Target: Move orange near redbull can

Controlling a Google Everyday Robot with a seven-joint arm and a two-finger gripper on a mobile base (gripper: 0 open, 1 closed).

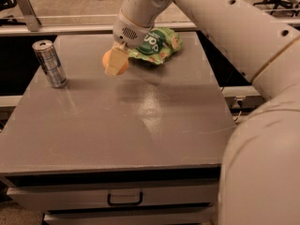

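The gripper (114,68) is closed on the orange (106,59) at the far centre of the table (140,125). One pale finger (117,57) covers most of the fruit; the other is hidden. Whether the orange touches the tabletop cannot be determined. The redbull can (49,63) stands upright, well apart to the left. The green snack bag (157,45) is partly hidden behind the arm (225,18).

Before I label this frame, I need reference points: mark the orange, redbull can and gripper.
orange (107,60): camera view, its bare left side.
redbull can (50,64): camera view, middle of its body.
gripper (115,65): camera view, between its jaws, shut on the orange beside the green bag (157,43).
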